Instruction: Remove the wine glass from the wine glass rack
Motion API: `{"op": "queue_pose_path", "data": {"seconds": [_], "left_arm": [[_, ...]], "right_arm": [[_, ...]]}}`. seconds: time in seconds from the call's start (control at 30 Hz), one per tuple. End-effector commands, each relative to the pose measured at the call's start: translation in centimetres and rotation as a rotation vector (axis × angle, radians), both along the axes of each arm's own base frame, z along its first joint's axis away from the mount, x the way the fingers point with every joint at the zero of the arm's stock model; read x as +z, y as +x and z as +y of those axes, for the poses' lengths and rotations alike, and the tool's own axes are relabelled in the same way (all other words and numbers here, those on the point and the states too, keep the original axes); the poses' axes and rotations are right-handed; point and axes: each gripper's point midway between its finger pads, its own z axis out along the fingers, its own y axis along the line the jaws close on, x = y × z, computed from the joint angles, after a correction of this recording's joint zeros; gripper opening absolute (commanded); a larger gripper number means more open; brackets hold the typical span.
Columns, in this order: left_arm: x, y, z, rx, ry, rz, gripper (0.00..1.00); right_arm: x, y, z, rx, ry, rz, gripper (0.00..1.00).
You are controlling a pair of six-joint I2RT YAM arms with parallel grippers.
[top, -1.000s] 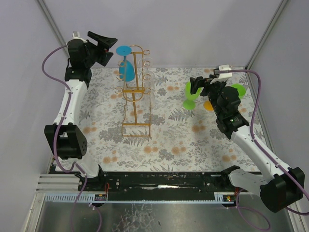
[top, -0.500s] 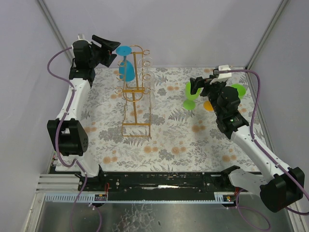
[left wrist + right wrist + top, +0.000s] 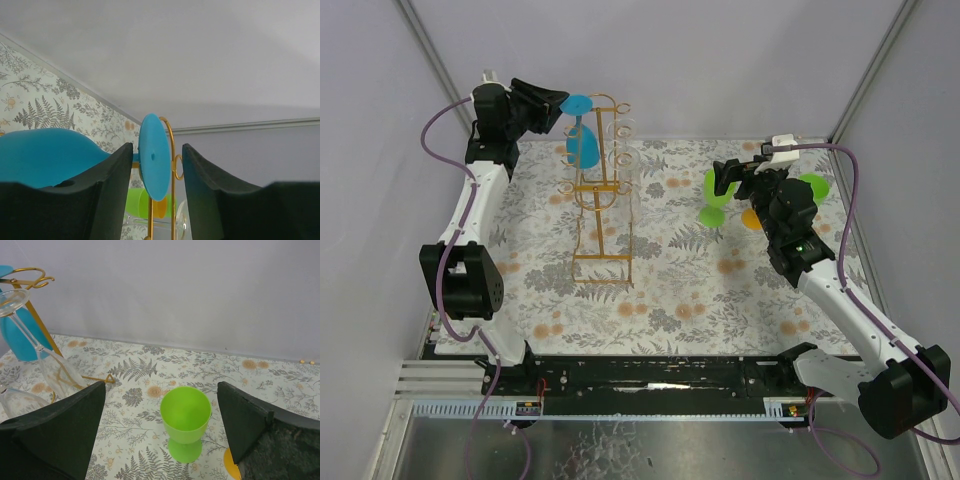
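1. Blue is the colour of the opaque wine glass (image 3: 582,145); it is hanging upside down at the far end of the thin gold wire wine glass rack (image 3: 597,186), with its round foot (image 3: 152,164) resting on the top hooks.
2. We are seeing the left gripper (image 3: 553,104) hovering high at this foot. Its black fingers (image 3: 112,190) are standing apart, one on each side of the disc, with a small gap on both sides.
3. The right gripper (image 3: 738,172) is hanging with fingers spread wide above a green goblet (image 3: 185,415), which is standing upright on the flowered tablecloth (image 3: 670,290), well apart from the rack.
4. Clear stemmed glasses (image 3: 55,367) are also hanging on the rack.
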Motion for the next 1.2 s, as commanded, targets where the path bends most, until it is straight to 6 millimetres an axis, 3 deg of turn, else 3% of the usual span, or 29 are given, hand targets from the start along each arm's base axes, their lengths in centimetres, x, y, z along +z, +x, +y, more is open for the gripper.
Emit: {"op": "queue_pose_path", "data": {"seconds": [0.0, 0.77, 1.17], "left_arm": [[1.31, 0.19, -0.13, -0.002, 0.005, -0.065, 0.42], [1.06, -0.25, -0.22, -0.004, 0.005, -0.052, 0.24], [1.01, -0.55, -0.1, 0.002, 0.006, -0.046, 0.03]], "right_arm": [[1.99, -0.25, 0.12, 0.004, 0.019, -0.059, 0.99], [1.63, -0.39, 0.1, 0.004, 0.027, -0.053, 0.99], [1.53, -0.61, 0.02, 0.006, 0.028, -0.052, 0.99]]}}
